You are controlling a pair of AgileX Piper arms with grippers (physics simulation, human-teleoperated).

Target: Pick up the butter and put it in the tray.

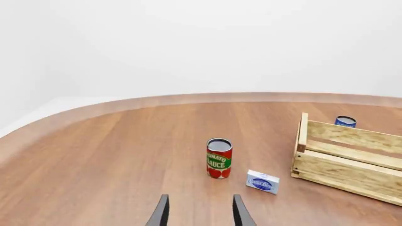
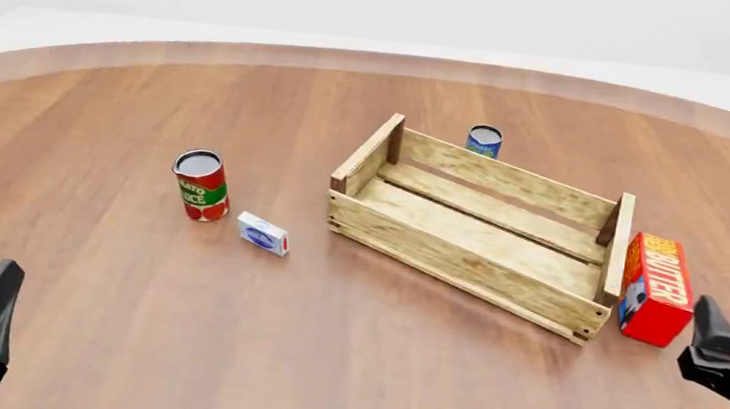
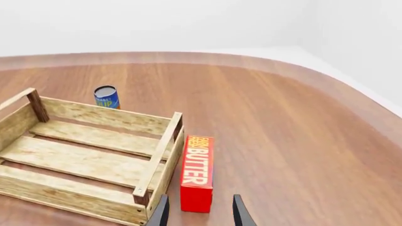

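- Left wrist view: the left gripper [image 1: 200, 213] has its 2 fingers spread with nothing between them. Ahead stand a tomato sauce can [image 1: 219, 158], a small white-blue box [image 1: 262, 181] and the tray [image 1: 345, 157].
- Front view: the butter [image 2: 656, 289] lies on the table [image 2: 104, 270] just outside the tray's right end.
- Right wrist view: the right gripper [image 3: 199, 213] is parted and empty, close to the butter's near end; a blue can [image 3: 106, 96] stands behind the tray.

The front view looks down from above and behind across the counter [image 2: 323, 361]. Each wrist view looks low and forward between its own jaws. All three views share the tray [image 2: 482, 238] [image 1: 351, 167] [image 3: 82, 162].
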